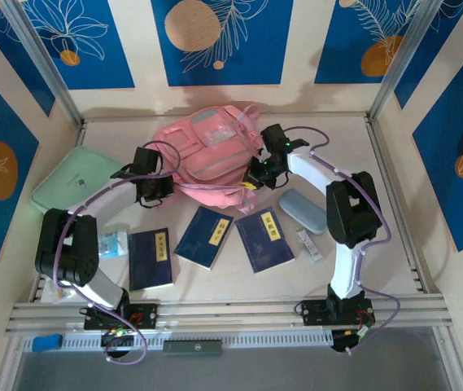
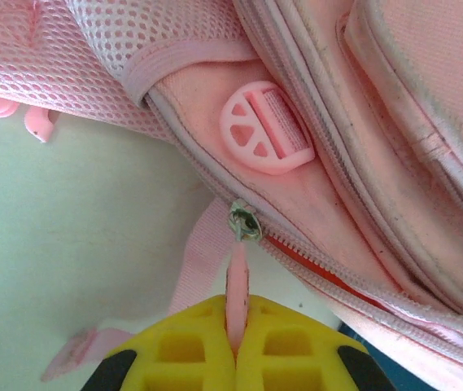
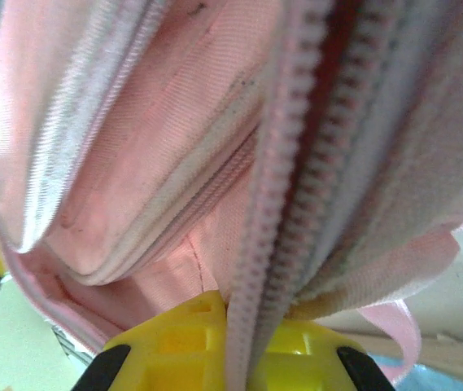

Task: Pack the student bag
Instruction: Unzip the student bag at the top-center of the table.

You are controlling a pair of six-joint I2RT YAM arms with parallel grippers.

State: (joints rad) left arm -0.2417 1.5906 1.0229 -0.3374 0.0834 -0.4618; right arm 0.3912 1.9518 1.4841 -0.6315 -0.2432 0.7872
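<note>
- Left pincer pressed together on the pink zip pull of the bag.
- Right pincer pinching the zip edge on the bag's other side.
- Three blue books lie near the arm bases on the worktop.
- The bag lies beyond the books, mid-worktop, towards the back.

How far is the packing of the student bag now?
Done: the zip looks partly open. In hand: the left tool pinches the zipper pull, and the right tool clamps the student bag at its zip. Left: three blue books and the grey-blue case lie on the table, unpacked.
</note>
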